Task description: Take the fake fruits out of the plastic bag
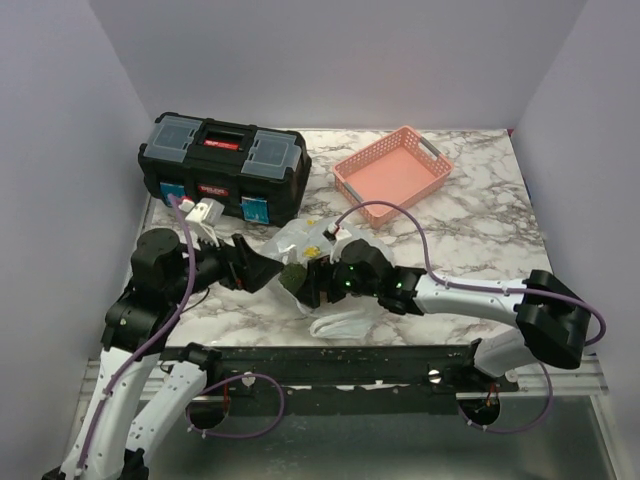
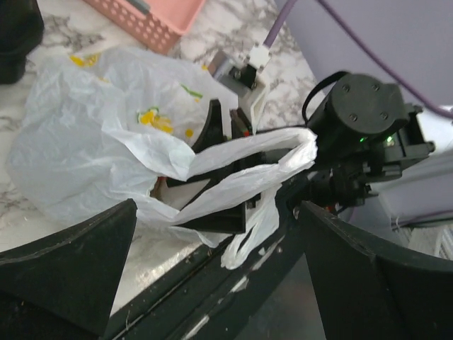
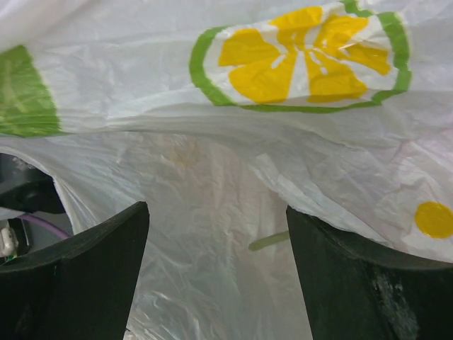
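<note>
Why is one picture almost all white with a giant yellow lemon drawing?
Right wrist view: the camera sits very close to the plastic bag, so thin white plastic fills the frame and its printed lemon mark looks huge. The right end effector shows as dark, soft-edged fingers at the bottom. Top external view: the same bag looks small and evenly lit.

The top camera is looking down from above and behind the robot, taking in the whole marble table [image 1: 480, 230]. The left wrist camera is sitting well above the table. It is facing across the plastic bag [image 2: 78, 142] toward the right arm [image 2: 361, 120] and the pink basket [image 2: 152, 18], all also showing from above. The right wrist camera is pressing so close to the bag that plastic is filling its frame, and it is probably facing leftward.
</note>
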`<state>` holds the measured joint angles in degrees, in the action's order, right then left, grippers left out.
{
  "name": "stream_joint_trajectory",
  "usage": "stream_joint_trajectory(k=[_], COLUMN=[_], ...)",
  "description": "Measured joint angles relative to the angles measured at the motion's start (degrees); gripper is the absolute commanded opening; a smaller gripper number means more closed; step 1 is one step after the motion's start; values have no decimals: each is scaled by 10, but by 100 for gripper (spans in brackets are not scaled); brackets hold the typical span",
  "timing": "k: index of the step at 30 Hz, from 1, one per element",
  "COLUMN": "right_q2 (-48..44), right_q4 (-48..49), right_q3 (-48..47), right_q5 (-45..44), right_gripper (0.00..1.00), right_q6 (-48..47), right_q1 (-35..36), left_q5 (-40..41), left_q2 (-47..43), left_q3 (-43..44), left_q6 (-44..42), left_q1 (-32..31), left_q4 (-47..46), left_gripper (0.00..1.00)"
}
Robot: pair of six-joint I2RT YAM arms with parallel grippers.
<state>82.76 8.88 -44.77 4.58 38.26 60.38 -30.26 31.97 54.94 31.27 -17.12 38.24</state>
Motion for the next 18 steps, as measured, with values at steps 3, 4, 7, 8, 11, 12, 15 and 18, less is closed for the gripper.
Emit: stream_joint_trajectory(k=[3,4,7,8,11,12,15,18], right_q2=[4,8,25,31,45,47,49,43], right_q4=[3,3,5,6,17,20,23,28], right_q3=[-12,-17,-38,-45,-55,-55,-51,-33], right_q5=[0,1,8,12,25,28,33,32], right_gripper=[82,81,81,81,80,80,80,80], right_q6=[2,2,3,3,10,12,23,30], right_q1=[0,0,0,0,0,0,0,0], left_q5=[1,13,68,82,137,146,172,194], left_q2=[21,23,26,24,25,26,40,56], left_q3=[-1,-1,-8,-10,-28,-37,-70,-86], left_q6=[-21,-26,-34,-34,-30,-28,-25,-23], left_q1=[-21,-29,-43,-44,-44,-44,-44,-44], left_q4=[28,37,54,57,43,36,-3,-33], left_gripper=[98,99,99,99,98,96,87,62])
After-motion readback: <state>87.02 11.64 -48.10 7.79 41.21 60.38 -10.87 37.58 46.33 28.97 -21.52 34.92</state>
